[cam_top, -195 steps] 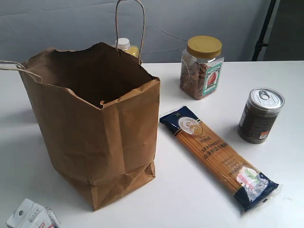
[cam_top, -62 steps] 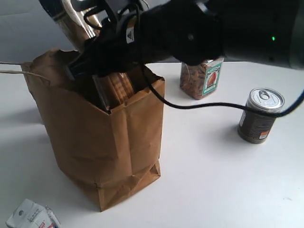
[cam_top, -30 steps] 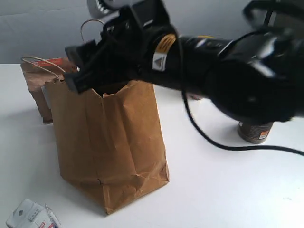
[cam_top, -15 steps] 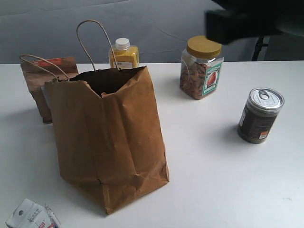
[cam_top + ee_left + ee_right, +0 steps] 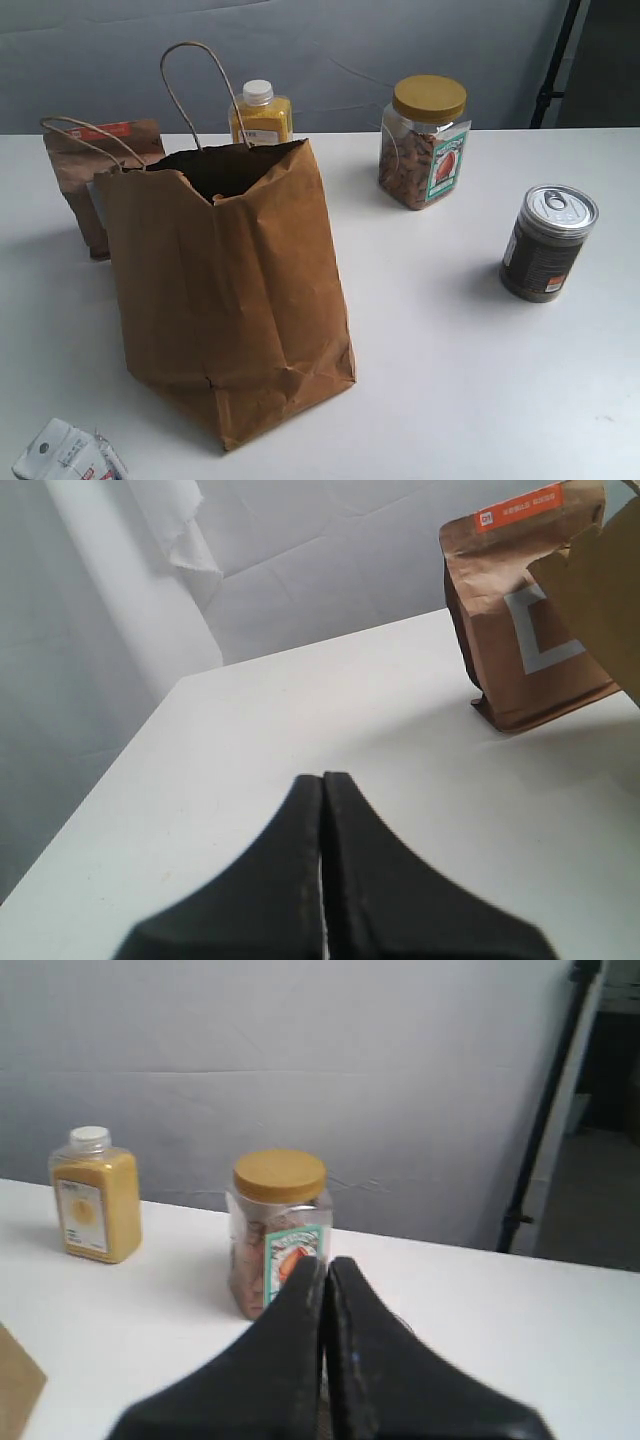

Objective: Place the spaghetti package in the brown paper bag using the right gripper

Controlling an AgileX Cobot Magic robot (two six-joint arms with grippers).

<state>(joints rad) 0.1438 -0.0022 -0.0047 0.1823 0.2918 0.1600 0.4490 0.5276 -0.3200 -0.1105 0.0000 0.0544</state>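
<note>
The brown paper bag (image 5: 230,300) stands upright on the white table (image 5: 450,380), its mouth dark and its loop handles up. The spaghetti package is out of sight; nothing of it shows above the bag's rim or on the table. Neither arm appears in the exterior view. In the right wrist view my right gripper (image 5: 326,1262) is shut with nothing between its black fingers, pointing toward the nut jar (image 5: 279,1228). My left gripper (image 5: 323,777) is also shut and empty, above the table some way from the small pouch (image 5: 525,610); an edge of the bag (image 5: 600,580) shows beside that pouch.
A smaller brown pouch with a red label (image 5: 95,180) stands behind the bag on the left. A yellow juice bottle (image 5: 261,113) stands behind the bag; a yellow-lidded nut jar (image 5: 425,142) and a dark tin can (image 5: 548,243) stand on the right. A white carton (image 5: 65,455) lies at the front left.
The spaghetti package left the table and went into the bag in the right gripper. The right arm then rose and withdrew out of the exterior view. The bag shifted and turned.
</note>
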